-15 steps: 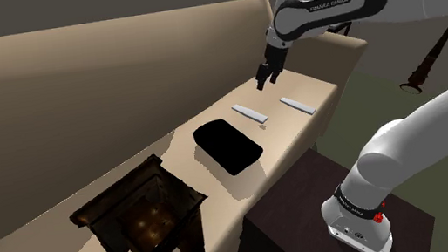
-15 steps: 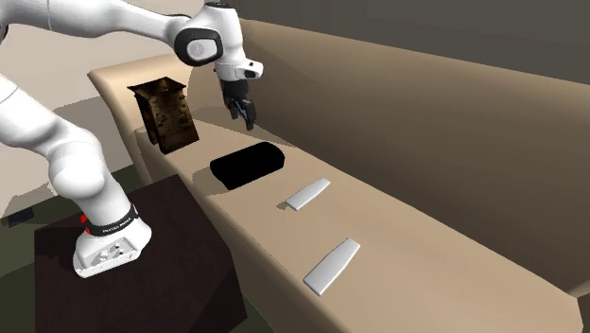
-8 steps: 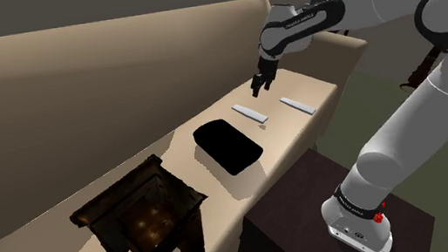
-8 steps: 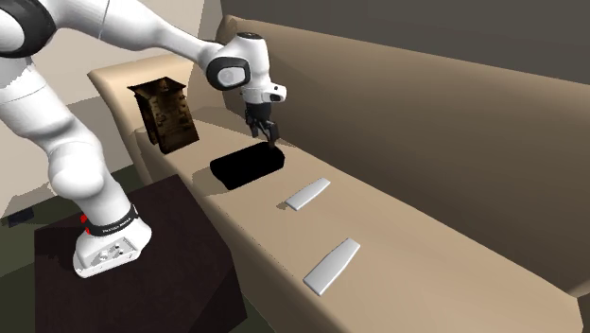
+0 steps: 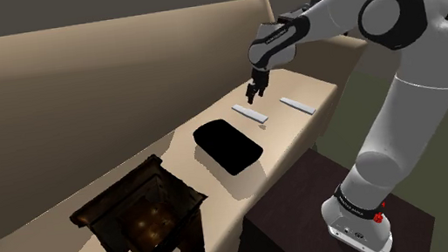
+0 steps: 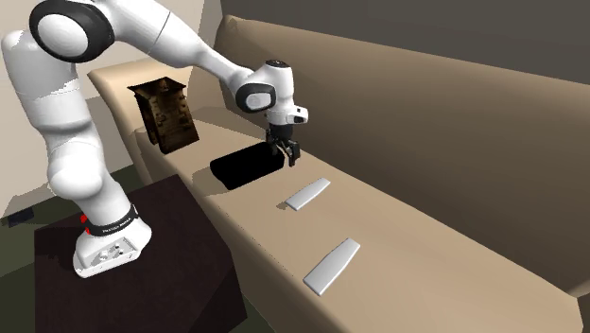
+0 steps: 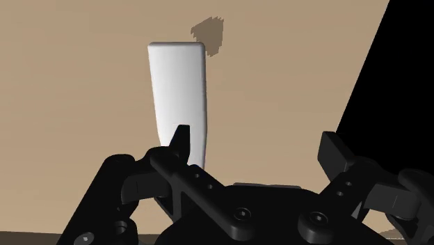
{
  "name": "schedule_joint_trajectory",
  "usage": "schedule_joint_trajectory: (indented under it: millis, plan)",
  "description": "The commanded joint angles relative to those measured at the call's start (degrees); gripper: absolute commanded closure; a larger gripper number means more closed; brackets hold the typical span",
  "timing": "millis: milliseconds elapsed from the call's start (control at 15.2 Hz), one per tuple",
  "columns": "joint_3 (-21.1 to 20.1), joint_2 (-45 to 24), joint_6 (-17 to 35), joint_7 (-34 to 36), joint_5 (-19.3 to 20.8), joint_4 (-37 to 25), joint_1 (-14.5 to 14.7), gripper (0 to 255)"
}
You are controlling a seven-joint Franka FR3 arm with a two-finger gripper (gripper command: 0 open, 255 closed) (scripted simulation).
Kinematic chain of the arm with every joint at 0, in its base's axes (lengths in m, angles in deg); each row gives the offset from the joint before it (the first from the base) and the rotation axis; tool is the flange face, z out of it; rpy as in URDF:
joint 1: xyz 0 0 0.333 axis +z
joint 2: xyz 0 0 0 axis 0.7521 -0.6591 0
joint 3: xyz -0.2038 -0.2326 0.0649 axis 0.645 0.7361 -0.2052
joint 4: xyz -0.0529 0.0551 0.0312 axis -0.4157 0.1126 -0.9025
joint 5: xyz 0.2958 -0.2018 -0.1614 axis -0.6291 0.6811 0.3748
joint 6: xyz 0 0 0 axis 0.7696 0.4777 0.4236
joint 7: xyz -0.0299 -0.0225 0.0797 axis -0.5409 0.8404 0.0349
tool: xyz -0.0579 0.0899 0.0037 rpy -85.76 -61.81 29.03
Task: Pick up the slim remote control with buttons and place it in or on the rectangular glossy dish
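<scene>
- While your end effector [image 5: 253,93] hangs over the sofa [image 6: 425,246], its fingers [image 7: 182,143] stand wide apart, clasping nothing.
- You see the white slim remote [image 7: 177,97] lying flat below it, near the black dish [image 5: 228,146].
- You have a second white slab [image 6: 332,265] farther along.

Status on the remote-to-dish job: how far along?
Done: nothing yet. The white slim remote lies flat on the beige surface, and the black glossy rectangular dish is empty.
In hand: the black gripper hovers open above the remote, which sits off-centre under one finger, untouched.
Left: centre, descend, grasp, lift, carry to the dish, release.
</scene>
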Motion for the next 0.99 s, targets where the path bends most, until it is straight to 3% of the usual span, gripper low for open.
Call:
schedule_joint_trajectory:
  millis: [0, 594, 924]
  plan:
    - [0.2, -5.3, 1.4, -1.8, -0.9, -3.5, -0.8, 0]
    - [-0.4, -25.3, 3.1, -6.8, -2.8, -20.6, -4.6, 0]
    - [-0.7, -27.6, 5.1, -7.1, -3.1, -20.8, -4.9, 0]
